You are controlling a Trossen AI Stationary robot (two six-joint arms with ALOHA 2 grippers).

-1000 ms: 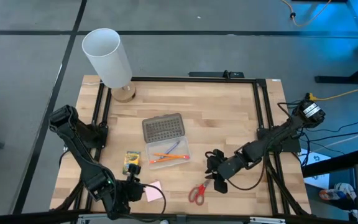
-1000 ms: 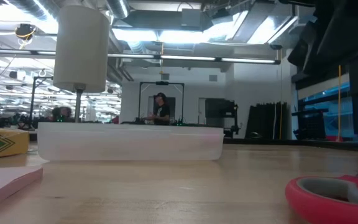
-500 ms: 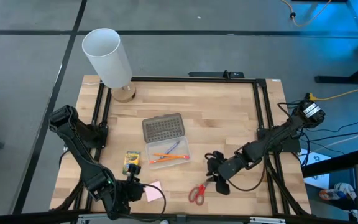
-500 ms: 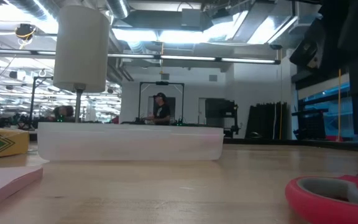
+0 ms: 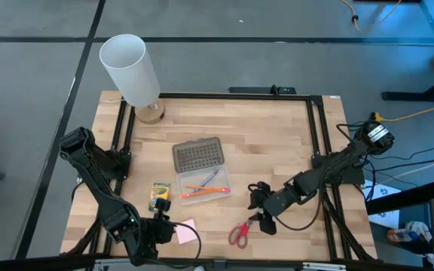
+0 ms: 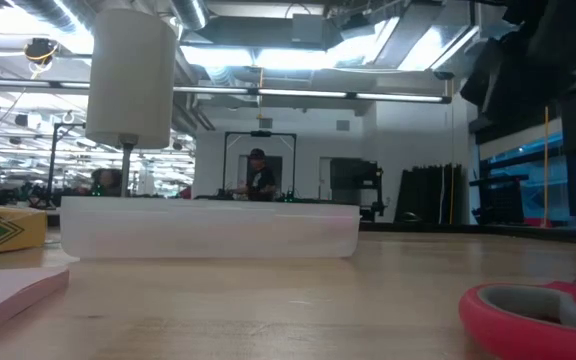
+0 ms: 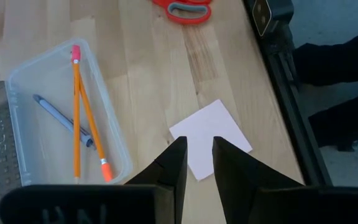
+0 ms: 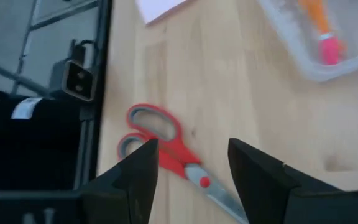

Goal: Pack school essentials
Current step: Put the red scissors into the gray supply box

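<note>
- Between the right gripper's parted, empty jaws, the red-handled scissors lie flat on the pale wooden counter, blades toward the gripper; in the high view this gripper hangs just beside the scissors, near the counter's front edge.
- Close to the front left corner, the left gripper has its jaws slightly apart and empty over the pale pink square sticky-note pad, which lies flat.
- Just past the pad, the green-and-yellow crayon box lies on the counter beside the case.
- At mid-counter, the clear plastic case stands open, its grey dotted lid folded back; inside lie two orange pencils and a blue pen.
- A tall white cylinder stands at the far left corner, well apart from everything else.
- Bare wood lies between case and black frame rail on the right and toward the far edge.
</note>
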